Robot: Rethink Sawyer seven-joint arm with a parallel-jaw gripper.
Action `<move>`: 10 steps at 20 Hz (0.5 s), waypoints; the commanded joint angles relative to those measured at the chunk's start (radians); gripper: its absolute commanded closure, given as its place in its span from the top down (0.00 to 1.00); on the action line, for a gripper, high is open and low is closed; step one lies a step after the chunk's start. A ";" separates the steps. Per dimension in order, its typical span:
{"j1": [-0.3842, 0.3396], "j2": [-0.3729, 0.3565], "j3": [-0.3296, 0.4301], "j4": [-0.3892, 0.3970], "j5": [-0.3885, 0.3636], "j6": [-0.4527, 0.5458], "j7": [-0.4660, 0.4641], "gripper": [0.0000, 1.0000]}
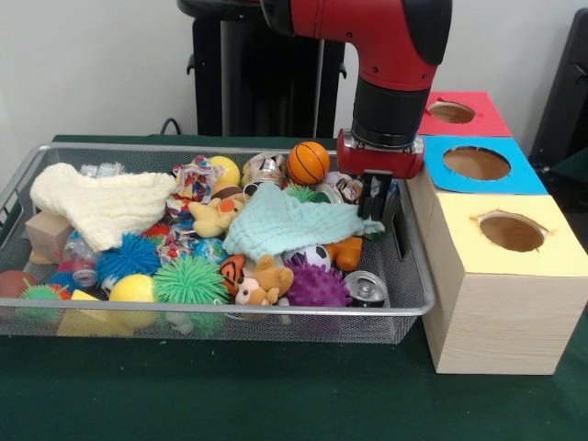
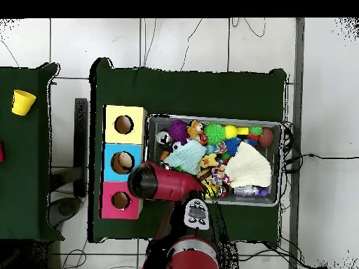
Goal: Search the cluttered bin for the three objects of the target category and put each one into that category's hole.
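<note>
The wire mesh bin (image 1: 418,276) is full of toys, balls and cloths. My gripper (image 1: 373,204) hangs low over the bin's right end, at the right corner of a teal cloth (image 1: 285,225). One crushed clear bottle (image 1: 99,170) lies at the bin's back left, and it also shows in the overhead view (image 2: 247,190). Another clear bottle (image 1: 78,262) lies half hidden under a cream cloth (image 1: 101,204). The blue-surround hole (image 1: 528,175) tops the middle wooden box, right of the bin. In the overhead view the arm's end (image 2: 146,181) covers the gripper beside the blue surround (image 2: 110,157).
A red-surround hole (image 1: 487,119) lies behind the blue one and a yellow-surround hole (image 1: 551,253) in front. Shiny cans (image 1: 367,287) lie among spiky balls, plush toys and an orange ball (image 1: 308,162). A yellow cup (image 2: 22,102) lies on a separate table.
</note>
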 commanded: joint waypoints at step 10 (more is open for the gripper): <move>-0.046 -0.132 -0.013 -0.107 -0.091 0.464 -0.014 0.00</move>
